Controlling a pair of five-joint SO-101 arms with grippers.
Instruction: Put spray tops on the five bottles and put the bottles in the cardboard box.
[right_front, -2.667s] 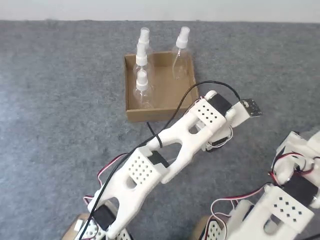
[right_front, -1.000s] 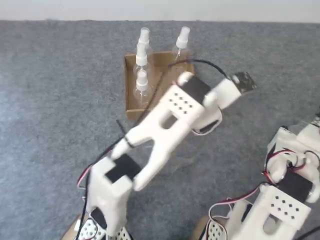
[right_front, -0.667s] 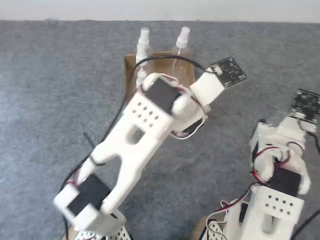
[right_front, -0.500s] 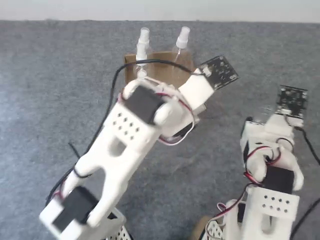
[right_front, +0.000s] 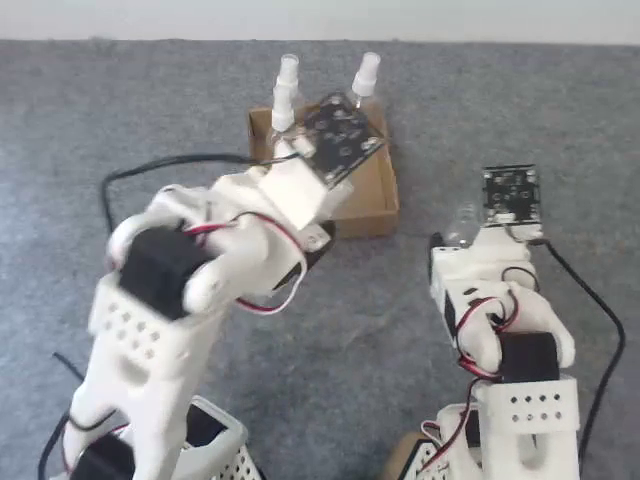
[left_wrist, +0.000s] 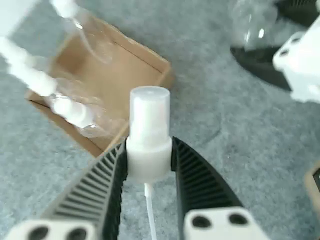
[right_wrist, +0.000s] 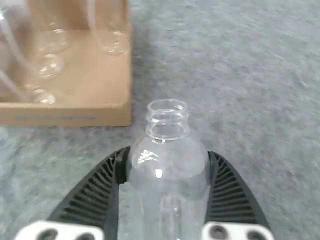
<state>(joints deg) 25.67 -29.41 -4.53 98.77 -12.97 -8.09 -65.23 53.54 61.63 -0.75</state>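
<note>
Over the last couple of seconds my left arm has pulled back from its long reach across the grey felt desk (right_front: 90, 150). It has reared up, so its wrist now hangs over the near side of the shallow brown cardboard box (right_front: 388, 205). The right arm has come forward from the corner to stand just right of that box.

The left gripper (left_wrist: 148, 152) has its fingers pinching the collar of a white plastic spray top (left_wrist: 149, 112). The right gripper (right_wrist: 167, 162) has its fingers clamped on the shoulders of a clear, uncapped plastic bottle (right_wrist: 167, 145). That bottle is outside the box, beside its right front corner, with its mouth open. I read this as the two halves of the last bottle being brought together (the capping itself is not yet done, and the pieces are apart).

In the box stand clear capped bottles (right_front: 367, 72) already fitted with white sprayers. I count three sprayer heads in the high view, but my left arm covers part of the box, so I cannot confirm a fourth. The bare stretch of box floor in the right wrist view looks like room for this one.
</note>
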